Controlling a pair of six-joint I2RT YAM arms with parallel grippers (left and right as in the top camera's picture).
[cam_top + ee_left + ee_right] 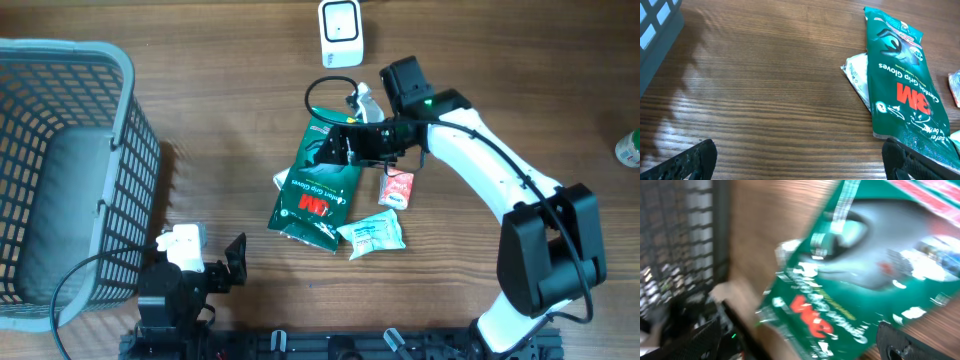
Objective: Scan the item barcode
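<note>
Pack [315,195]: lying flat mid-table, print side up, overlapping a white packet [281,180].
Right gripper [335,145]: hovering over the pack's far end, fingers standing wide, clamping nothing (its wrist view is blurring badly).
Left gripper [233,264]: idling at the near edge, fingers gaping, holding nothing.
Done: nothing showing; the pack is not facing the scanner [340,32], which is sitting at the far edge.
Remaining: gripping, lifting and turning the barcode (not showing anywhere) toward the scanner, I am judging.
Count: one pack; three small packets, namely the white packet, a red packet [397,187] and a blue-white packet [372,232]; one scanner; one basket [120,75] at left.
</note>
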